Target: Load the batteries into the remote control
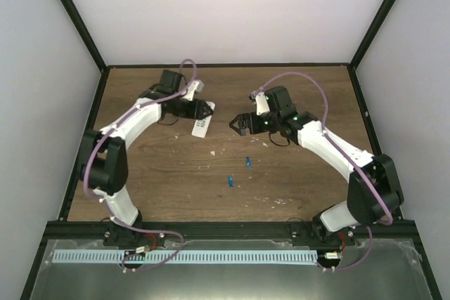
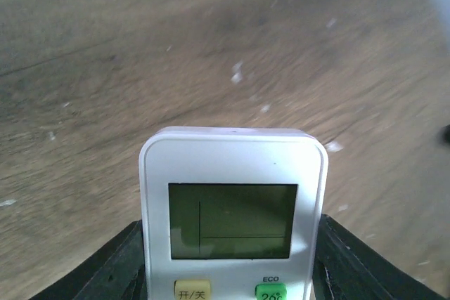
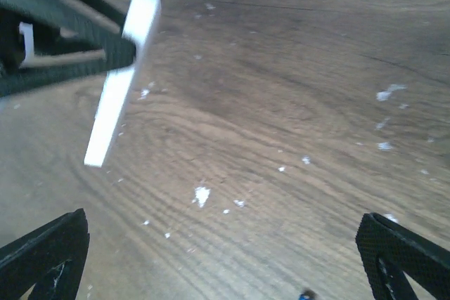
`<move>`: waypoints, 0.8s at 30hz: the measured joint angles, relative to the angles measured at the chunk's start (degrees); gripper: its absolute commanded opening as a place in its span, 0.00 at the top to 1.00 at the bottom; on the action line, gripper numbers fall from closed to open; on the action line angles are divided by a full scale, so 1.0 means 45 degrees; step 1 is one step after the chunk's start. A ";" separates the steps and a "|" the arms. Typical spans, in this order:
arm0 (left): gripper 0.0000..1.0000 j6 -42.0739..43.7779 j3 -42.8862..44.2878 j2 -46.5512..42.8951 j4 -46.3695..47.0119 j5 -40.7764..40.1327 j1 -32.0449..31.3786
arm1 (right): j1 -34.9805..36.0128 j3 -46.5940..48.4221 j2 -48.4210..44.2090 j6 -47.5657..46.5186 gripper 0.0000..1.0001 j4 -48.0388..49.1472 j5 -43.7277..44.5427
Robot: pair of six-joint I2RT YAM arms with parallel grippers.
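Observation:
My left gripper (image 1: pixel 204 109) is shut on the white remote control (image 1: pixel 200 126) and holds it at the table's back middle. In the left wrist view the remote (image 2: pixel 232 173) sits between the black fingers (image 2: pixel 116 266), with its grey display and its yellow and green buttons facing the camera. My right gripper (image 1: pixel 239 124) is open and empty, just right of the remote. The right wrist view shows its spread fingers (image 3: pixel 43 258) and the remote edge-on (image 3: pixel 121 93) in the left gripper's jaws. Two blue batteries (image 1: pixel 248 161) (image 1: pixel 230 181) lie on the wood nearer me; one peeks in at the bottom of the right wrist view (image 3: pixel 306 295).
The wooden table (image 1: pixel 162 180) has small white crumbs (image 3: pixel 202 194) scattered on it. Black frame posts run along its sides and back (image 1: pixel 228 66). A metal trough with a white strip (image 1: pixel 211 256) lies in front of the arm bases.

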 measured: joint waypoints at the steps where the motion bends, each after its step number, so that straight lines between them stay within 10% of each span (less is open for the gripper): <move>1: 0.57 -0.0738 -0.0398 -0.0481 0.0695 0.0500 0.0165 | 0.0000 -0.0452 -0.0291 0.0053 0.00 0.0529 -0.0364; 13: 0.60 -0.6173 -0.3342 -0.3473 0.6251 0.3638 0.0772 | 0.0000 -0.2744 -0.1549 0.1501 0.00 0.5867 -0.4809; 24: 0.61 -0.8471 -0.4828 -0.4624 0.8442 0.3473 0.0238 | 0.0000 -0.1919 -0.0928 0.1768 0.00 0.6110 -0.5945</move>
